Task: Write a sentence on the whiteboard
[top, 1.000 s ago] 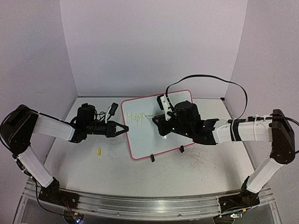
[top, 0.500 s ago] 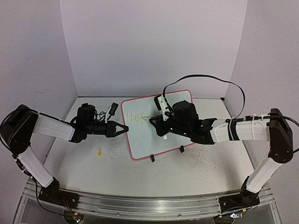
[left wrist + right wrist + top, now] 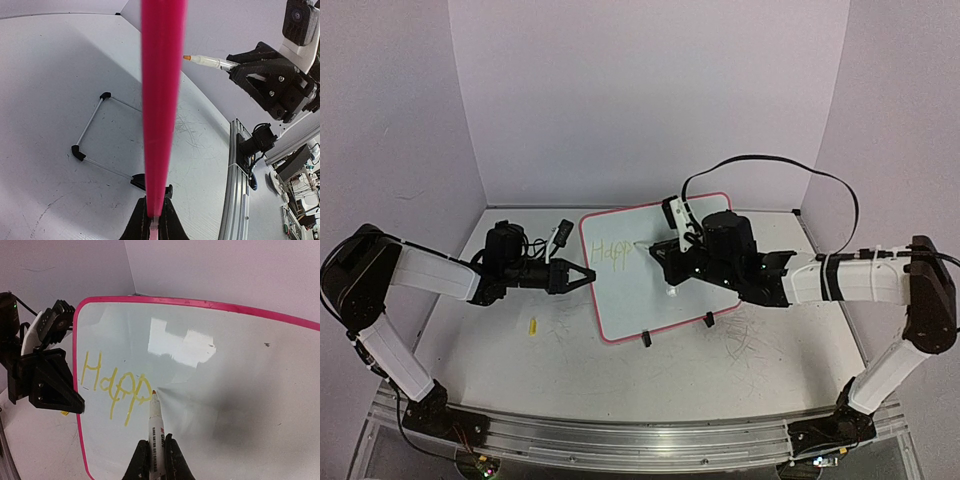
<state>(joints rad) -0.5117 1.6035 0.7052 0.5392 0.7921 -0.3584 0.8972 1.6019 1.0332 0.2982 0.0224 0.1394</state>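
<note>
Right hand [image 3: 156, 456] pinching marker [image 3: 156, 424], tip at end of sentence [image 3: 114, 384] "Happ", frame centre-left. Left hand [image 3: 154, 222] clamped on whiteboard [image 3: 240, 390] rim. Suggest light pressure, level baseline, small strokes.

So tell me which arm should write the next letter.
Right. The right gripper holds the marker, its tip by the end of "Happ" on the whiteboard. The left gripper is clamped on the whiteboard, steadying it.
</note>
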